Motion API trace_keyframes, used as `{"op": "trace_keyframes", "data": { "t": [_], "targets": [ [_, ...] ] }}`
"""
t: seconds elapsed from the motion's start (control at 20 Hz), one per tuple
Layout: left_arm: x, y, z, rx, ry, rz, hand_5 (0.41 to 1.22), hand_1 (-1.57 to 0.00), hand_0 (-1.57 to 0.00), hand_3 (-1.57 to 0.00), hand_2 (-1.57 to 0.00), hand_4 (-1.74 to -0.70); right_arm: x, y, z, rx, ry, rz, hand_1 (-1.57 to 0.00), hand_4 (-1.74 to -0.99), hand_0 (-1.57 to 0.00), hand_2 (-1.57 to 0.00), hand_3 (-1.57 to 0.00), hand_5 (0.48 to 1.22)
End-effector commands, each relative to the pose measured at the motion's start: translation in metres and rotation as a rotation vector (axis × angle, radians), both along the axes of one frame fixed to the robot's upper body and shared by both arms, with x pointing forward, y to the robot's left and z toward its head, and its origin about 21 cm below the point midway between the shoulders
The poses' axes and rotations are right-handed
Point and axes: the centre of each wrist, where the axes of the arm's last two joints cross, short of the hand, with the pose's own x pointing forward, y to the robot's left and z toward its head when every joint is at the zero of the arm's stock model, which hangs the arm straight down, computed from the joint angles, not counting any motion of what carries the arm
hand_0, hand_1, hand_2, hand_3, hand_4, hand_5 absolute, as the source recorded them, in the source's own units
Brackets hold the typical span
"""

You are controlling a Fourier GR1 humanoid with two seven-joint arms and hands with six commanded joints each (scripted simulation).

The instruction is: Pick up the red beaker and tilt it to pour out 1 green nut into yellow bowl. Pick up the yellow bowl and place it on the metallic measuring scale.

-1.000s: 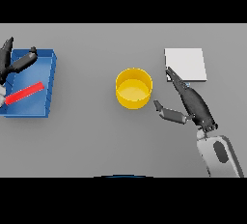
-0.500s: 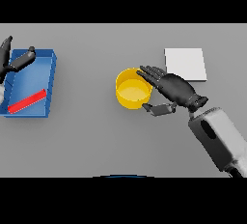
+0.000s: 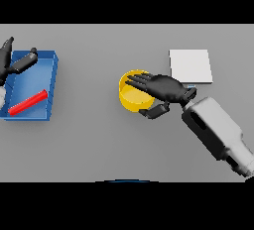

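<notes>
Reaching over the yellow bowl [image 3: 133,96], the right hand [image 3: 163,89] has its fingers spread across the bowl's open top and its thumb curled under the near rim, so it looks to be closing on the bowl rather than firmly gripping it. The bowl sits on the grey table [image 3: 99,144], apart from the metallic measuring scale [image 3: 190,66] (the pale square just beyond the wrist). Whether a green nut lies inside cannot be told. The red beaker [image 3: 28,102] lies on its side in the blue tray [image 3: 51,83], where the left hand [image 3: 15,60] rests, fingers relaxed. By my reading, lifting and placing remain.
</notes>
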Motion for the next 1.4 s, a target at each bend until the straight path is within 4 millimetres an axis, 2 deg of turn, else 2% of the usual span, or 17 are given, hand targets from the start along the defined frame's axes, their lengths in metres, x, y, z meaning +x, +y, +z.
{"op": "trace_keyframes", "data": {
  "t": [0.0,0.2,0.45,0.65,0.7,0.8,0.85,0.9,0.95,1.0,1.1,1.15,1.25,1.35],
  "targets": [
    [0.001,0.000,0.000,0.004,0.004,-0.004,0.725,0.00,0.00,0.00,0.00,-0.80,0.002,0.001,-0.004,-0.019,0.014,0.001,0.00,-1.244,0.00,0.00,0.00,0.685],
    [0.002,-0.002,-0.002,0.012,-0.001,-0.013,0.734,0.00,0.00,0.00,0.00,-0.80,0.006,0.007,-0.007,-0.069,0.047,0.049,0.00,-1.270,0.00,0.00,0.00,0.678],
    [0.005,0.006,0.001,0.011,0.006,0.001,0.738,0.00,0.00,0.00,0.00,-0.80,0.011,0.016,-0.014,-0.146,0.069,0.046,0.00,-1.303,0.00,0.00,0.00,0.674],
    [0.002,0.004,-0.003,0.017,-0.001,-0.012,0.731,0.00,0.00,0.00,0.00,-0.79,0.012,0.019,-0.014,-0.201,0.083,0.057,0.00,-1.304,0.00,0.00,0.00,0.713],
    [0.006,0.005,0.001,0.015,-0.005,-0.003,0.729,0.00,0.00,0.00,0.00,-0.79,0.012,0.024,-0.017,-0.209,0.082,0.048,0.00,-1.308,0.00,0.00,-0.01,0.729],
    [0.005,0.007,0.001,0.019,-0.007,-0.011,0.725,0.00,0.00,0.00,0.00,-0.79,0.010,0.026,-0.019,-0.232,0.079,0.043,-0.04,-1.339,-0.02,-0.07,-0.09,0.784],
    [0.003,0.006,0.000,0.012,-0.008,-0.015,0.723,0.00,0.00,0.00,0.00,-0.79,0.011,0.028,-0.018,-0.241,0.075,0.048,-0.11,-1.362,-0.09,-0.13,-0.16,0.820],
    [0.002,0.007,-0.001,0.009,-0.010,-0.009,0.722,0.00,0.00,0.00,0.00,-0.79,0.013,0.028,-0.015,-0.246,0.065,0.059,-0.24,-1.387,-0.26,-0.23,-0.25,0.900],
    [0.002,0.007,-0.002,0.005,-0.011,-0.005,0.723,0.00,0.00,0.00,0.00,-0.79,0.011,0.026,-0.017,-0.245,0.072,0.067,-0.44,-1.425,-0.51,-0.39,-0.36,0.964],
    [0.003,0.005,0.002,0.001,-0.013,-0.008,0.725,0.00,0.00,0.00,0.00,-0.80,0.010,0.029,-0.020,-0.252,0.077,0.060,-0.66,-1.488,-0.72,-0.62,-0.47,1.016],
    [0.001,0.008,0.006,-0.001,-0.018,-0.002,0.727,0.00,0.00,0.00,0.00,-0.80,0.011,0.026,-0.017,-0.263,0.121,0.085,-0.99,-1.571,-1.03,-0.97,-0.69,1.090],
    [0.003,0.006,0.006,0.009,-0.012,0.001,0.728,0.00,0.00,0.00,0.00,-0.80,0.010,0.024,-0.016,-0.270,0.132,0.085,-1.11,-1.604,-1.14,-1.09,-0.87,1.116],
    [0.001,0.004,0.006,0.008,-0.011,-0.008,0.727,0.00,0.00,0.00,0.00,-0.80,0.012,0.026,-0.015,-0.274,0.143,0.085,-1.27,-1.649,-1.29,-1.26,-1.02,1.154],
    [-0.001,0.003,0.002,-0.005,-0.011,-0.017,0.725,0.00,0.00,0.00,0.00,-0.80,0.013,0.023,-0.014,-0.264,0.147,0.089,-1.38,-1.682,-1.39,-1.31,-1.14,1.178]
  ]
}}
